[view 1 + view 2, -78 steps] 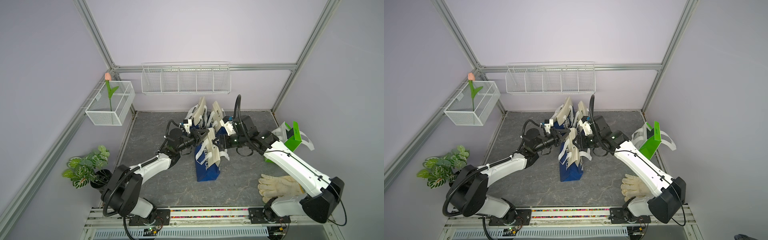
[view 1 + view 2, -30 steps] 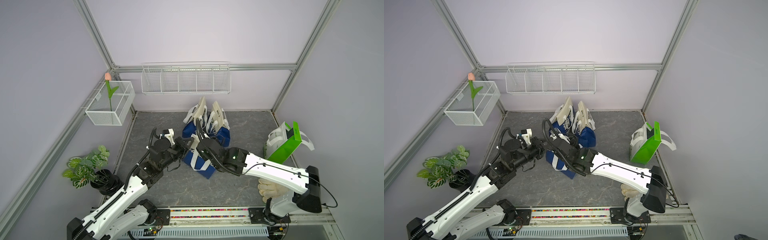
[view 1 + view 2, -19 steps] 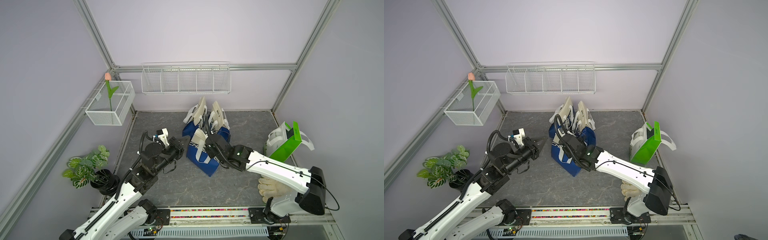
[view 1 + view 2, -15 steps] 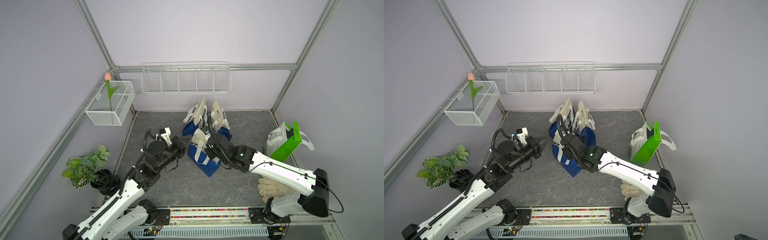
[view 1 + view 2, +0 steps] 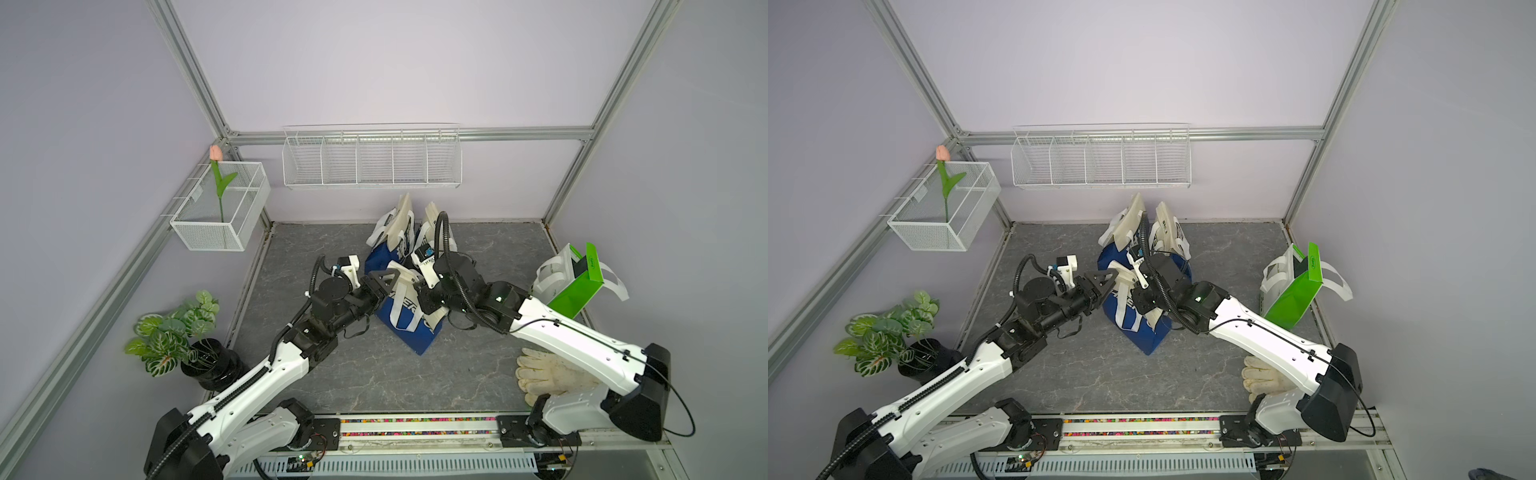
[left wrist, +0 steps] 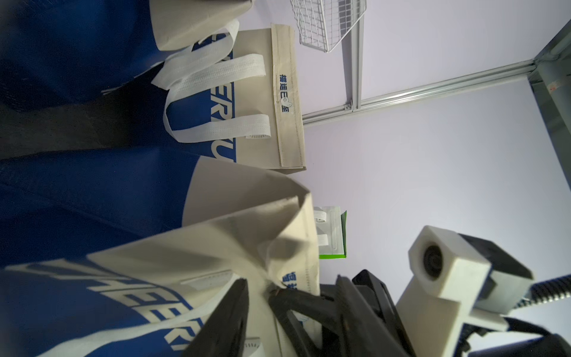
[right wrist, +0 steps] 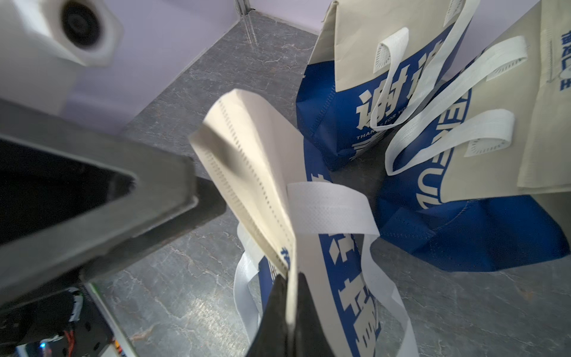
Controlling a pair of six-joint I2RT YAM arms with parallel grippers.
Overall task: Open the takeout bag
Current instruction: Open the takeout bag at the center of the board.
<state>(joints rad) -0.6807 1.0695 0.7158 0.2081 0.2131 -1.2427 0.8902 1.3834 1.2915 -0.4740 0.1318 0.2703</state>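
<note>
The takeout bag (image 5: 409,322), blue with a cream top and white handles, stands tilted in the middle of the grey floor. My right gripper (image 7: 290,286) is shut on the bag's cream top flap (image 7: 256,160), pinching one layer edge-on. My left gripper (image 6: 261,298) comes from the opposite side, and its black fingers (image 6: 228,318) stand apart with the cream top edge of the bag between them. In both top views the two grippers meet at the bag's top, the left gripper (image 5: 388,276) (image 5: 1106,276) just left of the right one.
Two more blue and cream bags (image 5: 395,237) (image 5: 434,230) stand right behind, near the back wall. A green bag (image 5: 577,291) leans at the right wall, with white gloves (image 5: 548,374) in front of it. A potted plant (image 5: 174,332) is at the left and a wire shelf (image 5: 372,160) on the back wall.
My right gripper has shut on the bag's top flap. My left gripper drew back to the left, then opened and came back to the bag's top edge.
</note>
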